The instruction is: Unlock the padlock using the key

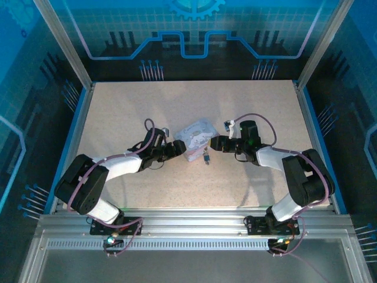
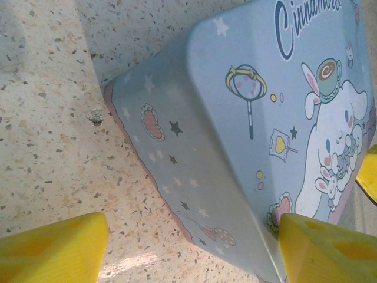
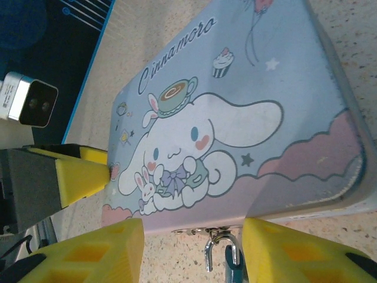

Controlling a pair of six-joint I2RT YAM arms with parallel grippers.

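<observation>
I read right end effector [image 3: 193,247] open, empty | padlock [image 3: 221,250] between its jaws, long axis running out from tin [image 3: 265,88] edge | left end effector [image 2: 188,250] open astride tin, farther off

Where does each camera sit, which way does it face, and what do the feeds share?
Top external: above and behind the arms, looking down at the table; left tool and right tool flank the tin.
Left wrist: low, facing the tin's side and lid; its yellow fingers show.
Right wrist: low, facing the tin's lid and padlock; its yellow fingers show.
Shared: both wrist views show the tin.
</observation>
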